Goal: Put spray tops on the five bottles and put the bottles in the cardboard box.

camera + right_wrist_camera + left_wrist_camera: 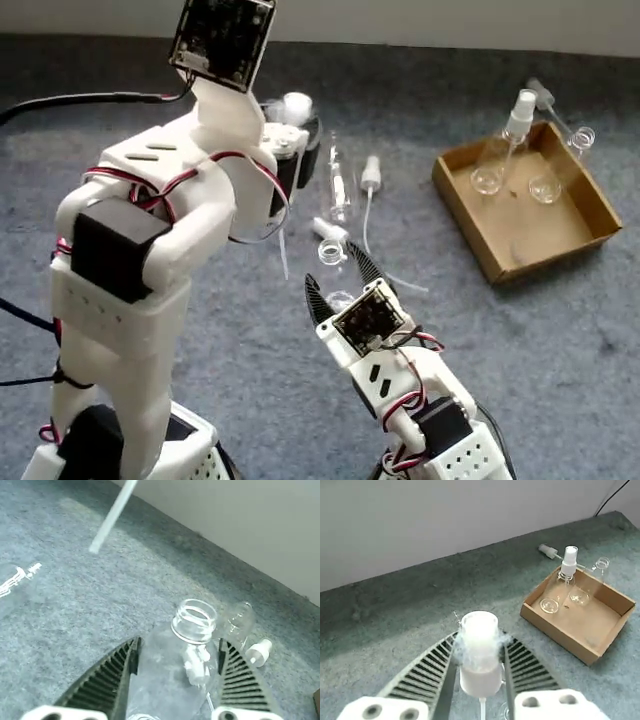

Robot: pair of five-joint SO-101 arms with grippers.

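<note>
White cylindrical spray top (480, 650), clear bottle (175, 665), ribbed left gripper (481, 639)

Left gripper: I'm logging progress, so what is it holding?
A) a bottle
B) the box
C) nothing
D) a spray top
D: the left gripper is shut on a white spray top; the bottle sits in the right gripper.
</note>
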